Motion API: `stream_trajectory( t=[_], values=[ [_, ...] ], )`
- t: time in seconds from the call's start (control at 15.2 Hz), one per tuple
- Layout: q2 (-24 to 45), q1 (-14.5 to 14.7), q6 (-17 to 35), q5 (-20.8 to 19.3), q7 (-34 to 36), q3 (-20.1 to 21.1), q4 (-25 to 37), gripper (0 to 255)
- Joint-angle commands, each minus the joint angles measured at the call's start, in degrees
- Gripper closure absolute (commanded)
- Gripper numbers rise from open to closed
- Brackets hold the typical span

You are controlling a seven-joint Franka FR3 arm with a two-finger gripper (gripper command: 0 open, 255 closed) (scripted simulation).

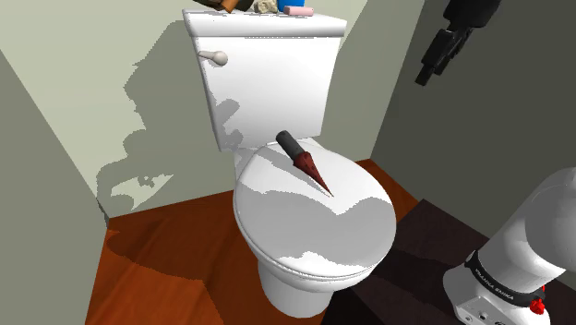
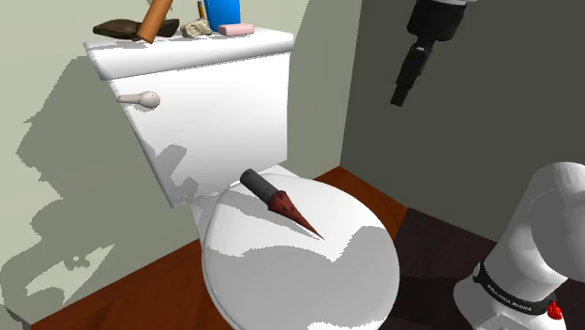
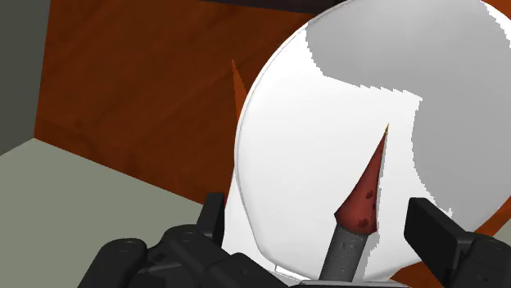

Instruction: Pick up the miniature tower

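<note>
1. Hovering high over the toilet, the gripper (image 1: 426, 76) carries nothing. In the wrist view its two black fingers (image 3: 434, 233) stand wide apart, so it is open.
2. By my reading the task is at its very start. Nothing is grasped, and the descent, the closing and the lift are all left to do.
3. The miniature tower (image 1: 304, 162) lies flat on the closed white toilet lid (image 1: 314, 231), toward the hinge end near the tank (image 1: 268, 83). In the shoulder view the gripper sits at about 2 o'clock from it, well apart.
4. The tower is a slim spire with a dark grey cylindrical base. Above that, a dark red, speckled cone tapers to a fine point. In the shoulder view the base points to 10 o'clock and the tip to 4 o'clock.
5. In the wrist view the tower shows between the fingers, untouched, with its length running away from the hand. The fingers look set to close across its width.
6. Being round and lying on a smooth lid, it may roll if nudged. The thick grey end seems the safest place to grip.
</note>
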Motion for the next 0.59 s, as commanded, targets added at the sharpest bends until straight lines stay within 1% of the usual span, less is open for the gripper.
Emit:
stream_trajectory(
  t=[0.0, 0.53],
  values=[
    [0.0, 0.0, 0.0, 0.0, 0.0, 0.0, 0.0, 0],
    [8.8, 0.9, 13.8, 2.4, 5.1, 4.2, -6.2, 0]
  ],
)
